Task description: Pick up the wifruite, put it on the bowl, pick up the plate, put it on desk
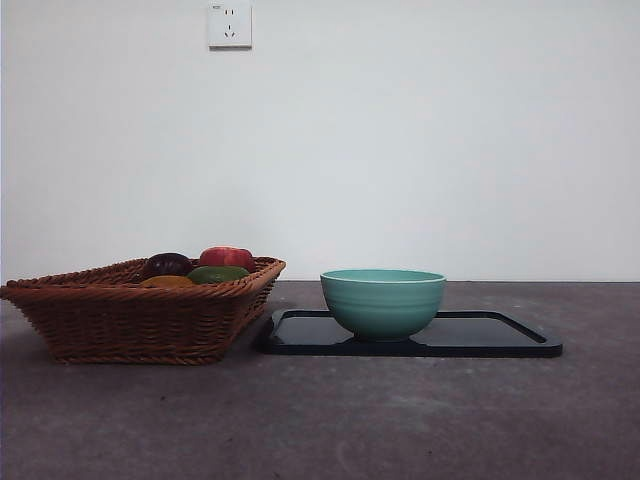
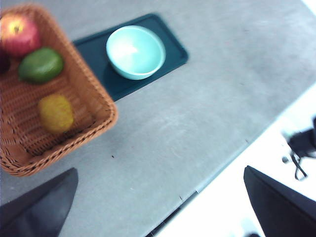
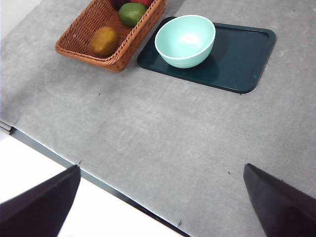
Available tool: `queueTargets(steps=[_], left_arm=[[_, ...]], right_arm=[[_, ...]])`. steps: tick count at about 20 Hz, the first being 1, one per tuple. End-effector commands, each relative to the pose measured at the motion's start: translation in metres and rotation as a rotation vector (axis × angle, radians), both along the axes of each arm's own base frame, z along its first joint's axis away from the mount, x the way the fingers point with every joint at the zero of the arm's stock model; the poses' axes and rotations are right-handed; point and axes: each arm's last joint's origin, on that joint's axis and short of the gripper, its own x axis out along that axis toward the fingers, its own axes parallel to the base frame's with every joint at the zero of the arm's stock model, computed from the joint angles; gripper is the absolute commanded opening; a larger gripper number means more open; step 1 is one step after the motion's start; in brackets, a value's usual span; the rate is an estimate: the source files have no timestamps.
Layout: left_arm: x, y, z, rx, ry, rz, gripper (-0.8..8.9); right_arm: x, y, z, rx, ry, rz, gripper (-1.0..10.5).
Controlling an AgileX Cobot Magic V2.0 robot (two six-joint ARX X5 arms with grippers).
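Both pincers wait high above the worktop (image 1: 420, 420), well apart from every object. Left pincer (image 2: 160, 207) has its two black wedge-shaped jaws spread wide with nothing between them, and right pincer (image 3: 160, 202) is spread just as wide and equally empty (neither arm shows in the front view).

On the worktop, a flat grey matte surface with faint mottling, sits a basket (image 1: 140, 325) woven of reddish-brown wicker, with sloping walls and a braided rim. Inside it lies the wifruite (image 3: 104, 41), an oval fruit with dull brownish-orange skin, resting on the woven floor near one corner. Close by it in the same basket are a smooth green fruit (image 3: 131, 13), a glossy red apple (image 2: 19, 34) and a dark purple round fruit (image 1: 167, 264), these three grouped toward the other end.

Just beside the basket lies the plate (image 3: 237, 54), a shallow rectangular tray of dark, glossy material with rounded corners and a low raised lip. On the end of it nearest the basket stands the bowl (image 1: 383, 302), round, mint-green ceramic with faint horizontal ridges on its outside and a smooth pale rim; its inside is empty and shiny.
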Motion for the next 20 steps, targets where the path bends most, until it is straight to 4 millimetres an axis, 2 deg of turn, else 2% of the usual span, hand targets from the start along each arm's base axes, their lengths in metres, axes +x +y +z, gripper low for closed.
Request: queueTargets(steps=[1, 6, 12, 17, 20], left_arm=[[-0.018, 0.007, 0.007, -0.009, -0.062, -0.058, 5.61], [-0.054, 0.023, -0.007, -0.041, -0.114, -0.118, 5.61], [-0.080, 0.036, -0.032, -0.048, -0.131, -0.119, 5.61], [-0.085, 0.038, -0.039, -0.051, -0.138, -0.118, 5.62], [-0.084, 0.038, -0.038, -0.052, -0.141, -0.118, 5.61]], right_arm=[[0.000, 0.000, 0.003, 0.018, -0.008, 0.000, 5.6], [0.000, 0.000, 0.003, 0.021, -0.005, -0.002, 5.6], [0.000, 0.000, 0.003, 0.034, 0.005, -0.013, 5.6], [0.003, 0.003, 0.004, 0.031, 0.022, -0.014, 5.2], [0.018, 0.016, 0.006, 0.017, 0.056, -0.004, 5.2]])
